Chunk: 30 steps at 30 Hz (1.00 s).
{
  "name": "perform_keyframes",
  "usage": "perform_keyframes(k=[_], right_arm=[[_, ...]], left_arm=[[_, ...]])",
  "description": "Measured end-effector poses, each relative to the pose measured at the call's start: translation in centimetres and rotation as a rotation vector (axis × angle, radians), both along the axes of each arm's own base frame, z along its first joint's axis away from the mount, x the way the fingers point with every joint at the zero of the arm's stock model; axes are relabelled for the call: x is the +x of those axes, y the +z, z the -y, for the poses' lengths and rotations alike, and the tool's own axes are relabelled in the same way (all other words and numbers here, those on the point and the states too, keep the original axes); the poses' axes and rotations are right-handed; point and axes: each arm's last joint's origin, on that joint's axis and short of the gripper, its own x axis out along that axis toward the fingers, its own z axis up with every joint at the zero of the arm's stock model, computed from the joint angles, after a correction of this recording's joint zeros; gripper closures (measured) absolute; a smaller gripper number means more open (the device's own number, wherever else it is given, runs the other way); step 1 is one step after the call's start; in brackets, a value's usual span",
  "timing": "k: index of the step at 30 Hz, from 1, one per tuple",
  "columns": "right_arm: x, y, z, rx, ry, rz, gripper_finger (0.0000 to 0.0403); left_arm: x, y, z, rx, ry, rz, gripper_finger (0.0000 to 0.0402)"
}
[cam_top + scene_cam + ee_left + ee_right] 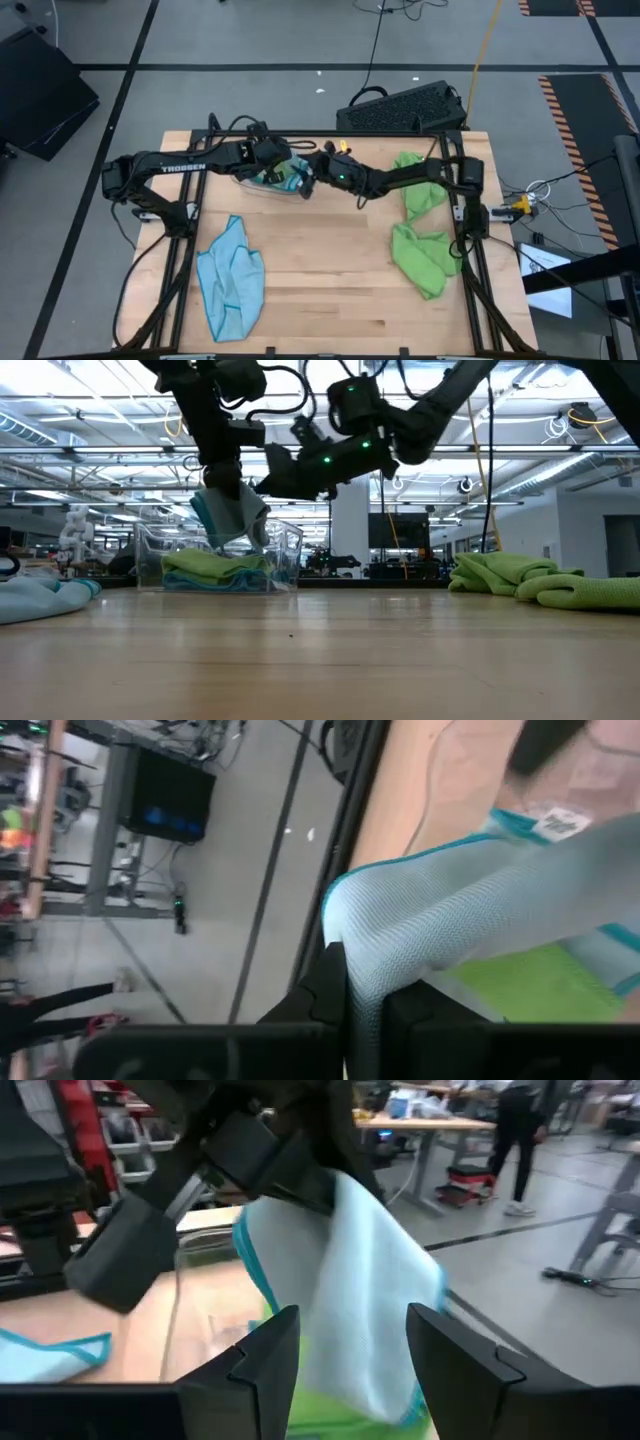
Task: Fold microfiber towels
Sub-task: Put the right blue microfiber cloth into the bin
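One "TROSSEN" mark on left arm [170,168] w/ blue towel [228,512].

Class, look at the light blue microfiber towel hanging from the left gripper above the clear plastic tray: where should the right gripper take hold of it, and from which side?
Probably the free lower edge of the light blue microfiber towel, approached level from the right. The left gripper pinches its top, so it hangs limp above the clear plastic tray, right in front of the right gripper, whose jaws stand open.

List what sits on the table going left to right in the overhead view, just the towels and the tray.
Light blue towel lying loose at the front left → clear plastic tray at the back, holding stacked towels, with the left gripper and right gripper over it → heap of lime green towels along the right side.
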Motion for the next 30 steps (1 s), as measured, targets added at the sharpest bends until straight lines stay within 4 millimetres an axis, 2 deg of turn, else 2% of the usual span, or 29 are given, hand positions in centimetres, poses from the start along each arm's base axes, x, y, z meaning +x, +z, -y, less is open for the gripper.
perform_keyframes(k=[5,10,14,23,30], right_arm=[[1.7,-0.6,0.7,0.036,-0.01,-0.051,0.0216],[2.0,-1.3,1.0,0.017,-0.064,-0.07,0.0199],[2.0,-1.3,1.2,-0.009,-0.083,-0.078,0.0206],[2.0,-1.4,1.3,-0.003,-0.055,-0.093,0.0302],[1.9,-1.6,1.2,-0.053,-0.042,-0.138,0.0387]], left_arm=[[0.1,0.0,0.1,-0.033,-0.02,0.016,0.0392],[0.0,-0.1,0.0,-0.034,-0.019,0.004,0.0382],[-0.1,-0.1,0.0,-0.037,-0.02,-0.004,0.0392],[-0.1,-0.2,0.1,-0.044,-0.026,-0.01,0.0389],[-0.7,0.7,0.4,-0.063,-0.053,0.012,0.0382]])
